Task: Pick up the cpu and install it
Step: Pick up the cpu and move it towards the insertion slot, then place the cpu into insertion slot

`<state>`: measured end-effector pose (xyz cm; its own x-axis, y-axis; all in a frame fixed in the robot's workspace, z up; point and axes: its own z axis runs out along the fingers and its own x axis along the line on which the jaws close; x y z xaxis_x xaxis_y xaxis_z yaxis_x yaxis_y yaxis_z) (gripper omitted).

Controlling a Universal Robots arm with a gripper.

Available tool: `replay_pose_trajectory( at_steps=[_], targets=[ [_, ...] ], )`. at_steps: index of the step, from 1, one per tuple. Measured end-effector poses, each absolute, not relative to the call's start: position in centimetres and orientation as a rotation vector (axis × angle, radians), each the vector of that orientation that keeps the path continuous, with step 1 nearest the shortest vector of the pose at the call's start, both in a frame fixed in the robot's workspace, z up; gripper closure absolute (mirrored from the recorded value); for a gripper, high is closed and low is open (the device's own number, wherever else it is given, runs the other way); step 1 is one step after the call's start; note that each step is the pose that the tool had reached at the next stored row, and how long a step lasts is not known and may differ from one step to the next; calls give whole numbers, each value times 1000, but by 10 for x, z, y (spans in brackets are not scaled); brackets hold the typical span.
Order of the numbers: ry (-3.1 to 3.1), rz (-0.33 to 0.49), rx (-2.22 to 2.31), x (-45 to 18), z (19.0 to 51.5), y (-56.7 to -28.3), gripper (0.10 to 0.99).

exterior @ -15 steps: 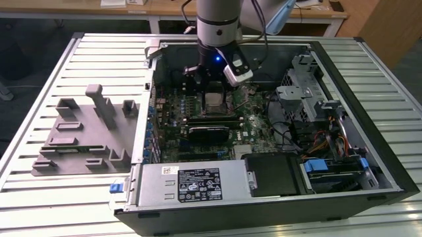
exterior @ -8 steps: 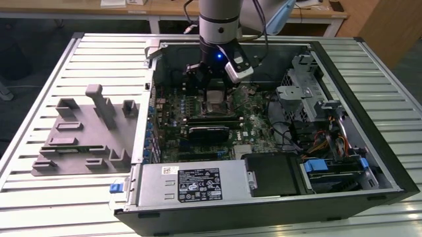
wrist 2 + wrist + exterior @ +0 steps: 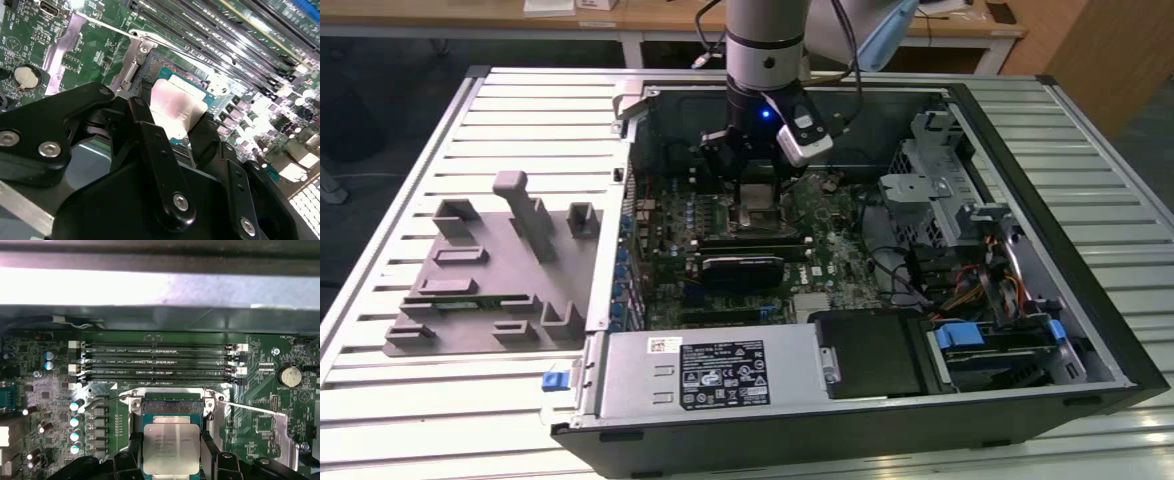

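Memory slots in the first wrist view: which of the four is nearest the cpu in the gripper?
The slot bordering the socket frame, farthest from the case wall; the other three lie beyond it from the cpu in the gripper.

— Noting shiny silver-grey on the cpu (image 3: 171, 450) top, carrying faint rows of dark print.
— Confirming. Logging green on the motherboard (image 3: 260, 405), black on the gripper (image 3: 172, 117).
— Recording grey on the fixture tray (image 3: 467, 290), pale ribbed striping on the table (image 3: 400, 400).
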<state>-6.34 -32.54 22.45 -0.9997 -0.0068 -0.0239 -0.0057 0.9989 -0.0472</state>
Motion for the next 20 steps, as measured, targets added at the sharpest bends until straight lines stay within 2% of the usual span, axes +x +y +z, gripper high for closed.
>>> replay_pose_trajectory(
  at_steps=[20],
  targets=[
    [3118, -80, 30, -61, 223, -324, 541]
  ],
)
